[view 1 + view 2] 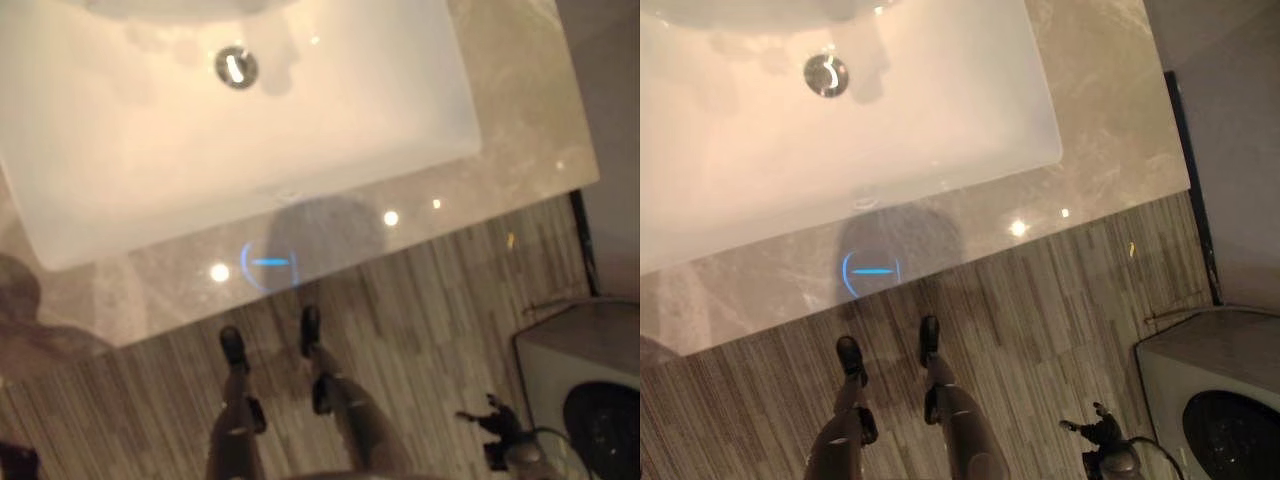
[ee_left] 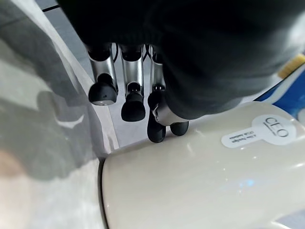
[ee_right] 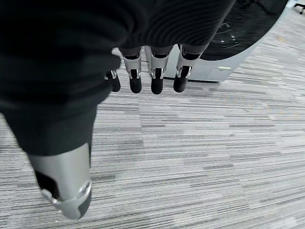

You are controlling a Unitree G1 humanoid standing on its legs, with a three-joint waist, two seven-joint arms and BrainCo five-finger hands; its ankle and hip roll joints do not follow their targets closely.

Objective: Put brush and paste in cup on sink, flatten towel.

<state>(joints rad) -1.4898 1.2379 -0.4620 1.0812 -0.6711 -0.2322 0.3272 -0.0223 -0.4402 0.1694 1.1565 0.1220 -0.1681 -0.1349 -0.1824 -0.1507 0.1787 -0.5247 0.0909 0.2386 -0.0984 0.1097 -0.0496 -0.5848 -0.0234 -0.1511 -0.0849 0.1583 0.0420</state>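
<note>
A white rectangular sink (image 1: pixel 200 130) was seen from above, set in a glossy marble counter (image 1: pixel 500 130), its round metal drain (image 1: pixel 237 67) lying toward twelve o'clock of the basin. A blue ring of light (image 1: pixel 268 264) was reflected on the counter's near edge, at about six o'clock from the drain. Grey striped flooring (image 1: pixel 430 330) ran below the counter, and a white machine with a round dark door (image 1: pixel 1225 400) stood at about four o'clock of the scene.

The right hand (image 3: pixel 147 76) was held over the striped floor, its fingers straight and relaxed, nothing gripped, the thumb (image 3: pixel 66 186) set apart from them. The same hand (image 1: pixel 497 422) was glimpsed low by the machine in the head views.

The left hand (image 2: pixel 128 90) was shown with fingers nearly closed and nothing clasped, hanging just beside a glossy cream rounded object (image 2: pixel 200 176) bearing a small round label. Brush, paste, cup and towel could not be made out.
</note>
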